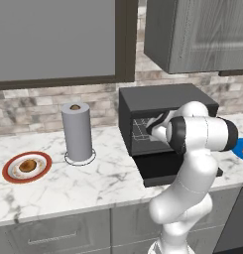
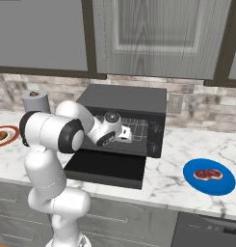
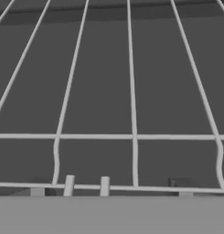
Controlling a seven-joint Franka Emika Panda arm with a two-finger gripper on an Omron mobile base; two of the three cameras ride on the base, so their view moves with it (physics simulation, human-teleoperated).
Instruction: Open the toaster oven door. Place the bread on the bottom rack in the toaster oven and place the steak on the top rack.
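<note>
The wire rack [image 3: 131, 137] sits right under my fingers [image 3: 109, 194], spread wide and holding nothing. Closing crookedly on its front loop could jam it inside the toaster oven [image 2: 124, 103]

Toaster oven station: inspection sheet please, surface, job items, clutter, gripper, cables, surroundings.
Surface: white marble counter.
Job's things: toaster oven with toaster oven door folded down flat; bread on a red-rimmed plate, left of the oven; steak on a blue plate, right of it; a wire rack close ahead in the hand view, which rack unclear.
Clutter: paper-towel roll upright on its stand.
Gripper: gripper at the oven mouth, open, holding nothing.
Cables: nothing seen.
Surroundings: brick backsplash, upper cabinets, wall outlet.
</note>
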